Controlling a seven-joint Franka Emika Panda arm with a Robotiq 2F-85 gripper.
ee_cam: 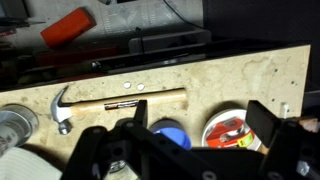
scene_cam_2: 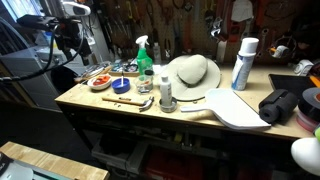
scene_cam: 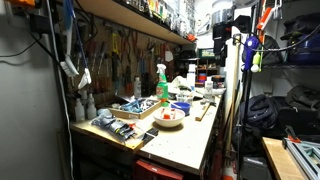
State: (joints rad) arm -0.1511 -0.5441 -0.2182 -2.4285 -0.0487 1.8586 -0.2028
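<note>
In the wrist view the hammer (ee_cam: 100,103) lies along the worktop (ee_cam: 250,70), its head toward the jar (ee_cam: 14,122) at the left. The lid (ee_cam: 170,133) and the bowl (ee_cam: 228,130) sit side by side nearer the camera. In an exterior view these cluster at the worktop's left end, with the hammer nearest the front edge. The spray bottle (scene_cam_2: 143,55) stands behind them, the hat (scene_cam_2: 195,72) is mid-worktop, and the can (scene_cam_2: 243,62) is right of it near the back edge.
</note>
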